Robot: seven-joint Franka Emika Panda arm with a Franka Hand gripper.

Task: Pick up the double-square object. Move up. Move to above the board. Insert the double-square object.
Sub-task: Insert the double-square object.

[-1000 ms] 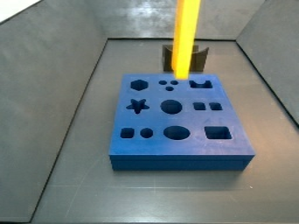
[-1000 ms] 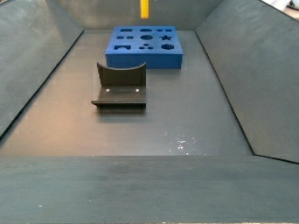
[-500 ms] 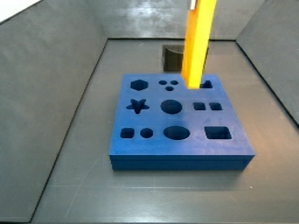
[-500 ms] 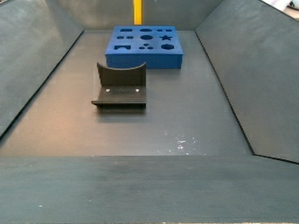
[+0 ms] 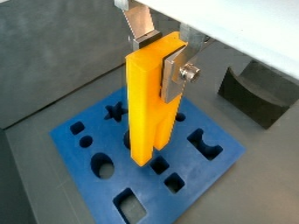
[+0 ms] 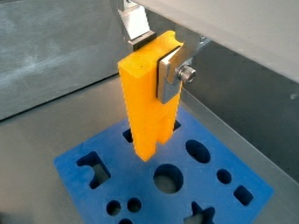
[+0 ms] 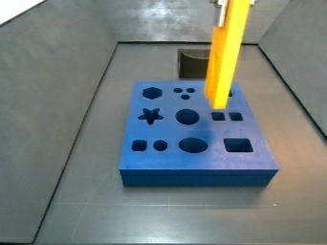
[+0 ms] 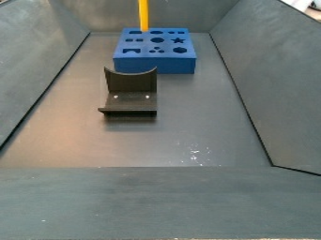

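The double-square object (image 5: 149, 105) is a long yellow-orange bar that hangs upright. My gripper (image 5: 160, 54) is shut on its upper end, one silver finger on each side; both wrist views show this, and the bar also shows in a wrist view (image 6: 146, 114). The blue board (image 7: 192, 170) with dark cutouts lies below. In a side view the bar (image 7: 224, 62) has its lower end over the board's back right part, close to the pair of small square holes. I cannot tell if it touches. The gripper is above the frame in one side view; in the other its fingertips show at the top edge.
The dark fixture (image 7: 192, 62) stands on the floor just behind the board; in a side view (image 8: 129, 94) it is nearer the camera than the board (image 8: 157, 52). Grey sloped walls enclose the floor on all sides.
The bar has moved to over the board's back right part and has come lower. The gripper stays shut on it.
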